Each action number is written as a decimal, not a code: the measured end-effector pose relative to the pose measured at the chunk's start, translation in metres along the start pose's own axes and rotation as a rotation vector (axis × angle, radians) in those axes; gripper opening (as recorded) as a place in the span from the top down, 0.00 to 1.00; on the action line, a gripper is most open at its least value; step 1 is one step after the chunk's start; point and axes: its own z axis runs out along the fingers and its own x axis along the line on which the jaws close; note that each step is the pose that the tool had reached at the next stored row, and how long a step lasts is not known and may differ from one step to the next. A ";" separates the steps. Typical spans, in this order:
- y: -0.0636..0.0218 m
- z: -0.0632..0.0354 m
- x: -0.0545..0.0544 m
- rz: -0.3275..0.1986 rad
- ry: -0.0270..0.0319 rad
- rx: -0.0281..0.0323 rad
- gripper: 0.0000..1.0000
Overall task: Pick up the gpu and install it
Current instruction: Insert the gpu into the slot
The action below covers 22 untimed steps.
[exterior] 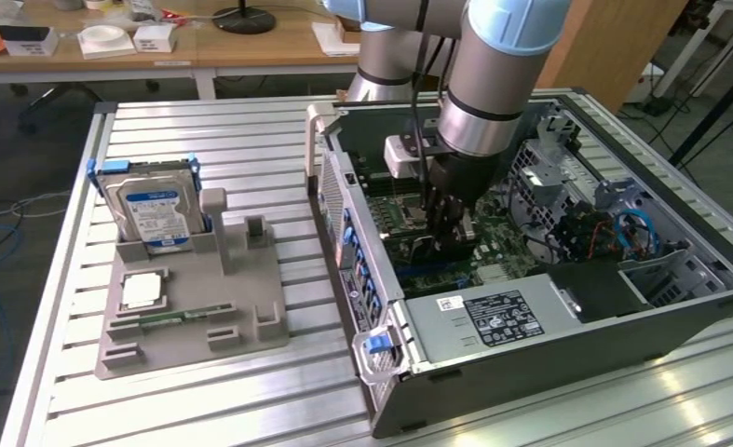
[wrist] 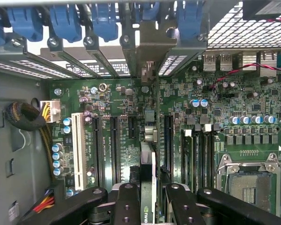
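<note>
My gripper (wrist: pixel 150 188) is shut on the gpu (wrist: pixel 148 164), which I see edge-on between the two black fingers (wrist: pixel 127 201), with a green logo on its near edge. The card runs over the green motherboard (wrist: pixel 117 93) toward the rear slot openings, and its silver bracket (wrist: pixel 152 49) stands among the blue latches. It lines up with the long expansion slots (wrist: pixel 114 140); whether it sits in one I cannot tell. In the exterior view the gripper (exterior: pixel 447 237) reaches down inside the open computer case (exterior: pixel 565 345), over the motherboard (exterior: pixel 398 209).
On the exterior view's left a grey holder tray (exterior: pixel 192 307) carries an upright hard drive (exterior: pixel 155 209), a processor (exterior: pixel 142 291) and a memory stick (exterior: pixel 173 317). Inside the case are the power supply (exterior: pixel 503 317), drive cage (exterior: pixel 552 186), processor socket (wrist: pixel 248 183) and cable bundle (wrist: pixel 25 117).
</note>
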 end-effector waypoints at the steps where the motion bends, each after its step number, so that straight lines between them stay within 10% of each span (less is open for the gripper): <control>1: 0.0000 0.0003 0.000 0.000 -0.0003 0.0000 0.74; 9: -0.0001 0.0056 0.000 0.000 -0.0129 -0.0007 0.74; 22: 0.0000 0.0016 0.000 0.000 -0.0143 -0.0021 0.74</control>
